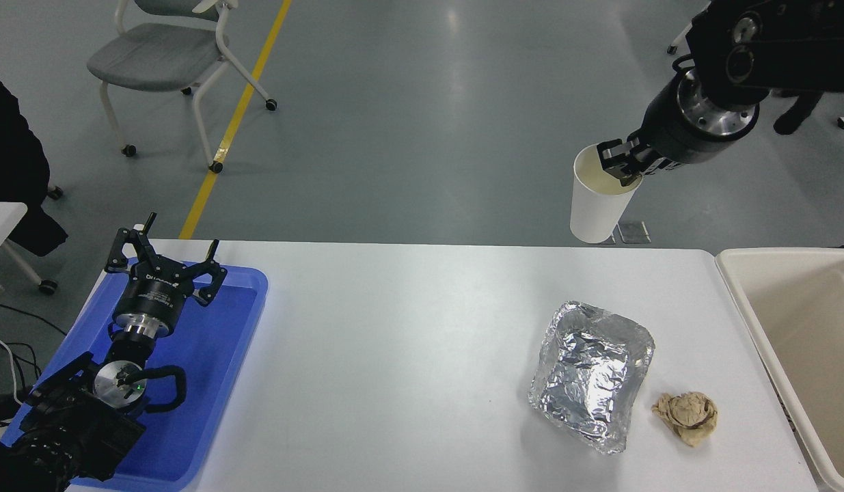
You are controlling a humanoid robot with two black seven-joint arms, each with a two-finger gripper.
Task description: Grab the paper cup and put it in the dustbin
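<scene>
My right gripper (618, 169) is shut on the rim of the white paper cup (598, 201) and holds it upright high in the air, above the table's far edge. The cup's pale inside shows at its top. The cream-white dustbin (750, 307) stands at the table's right end, to the right of and nearer than the cup. My left gripper (163, 258) is open and parked over the blue tray at the lower left.
A crumpled silver foil tray (592, 376) and a crumpled brown paper ball (687, 417) lie on the white table (394, 355) left of the bin. A flat blue tray (210, 355) lies at the left. A chair (169, 55) stands on the floor beyond.
</scene>
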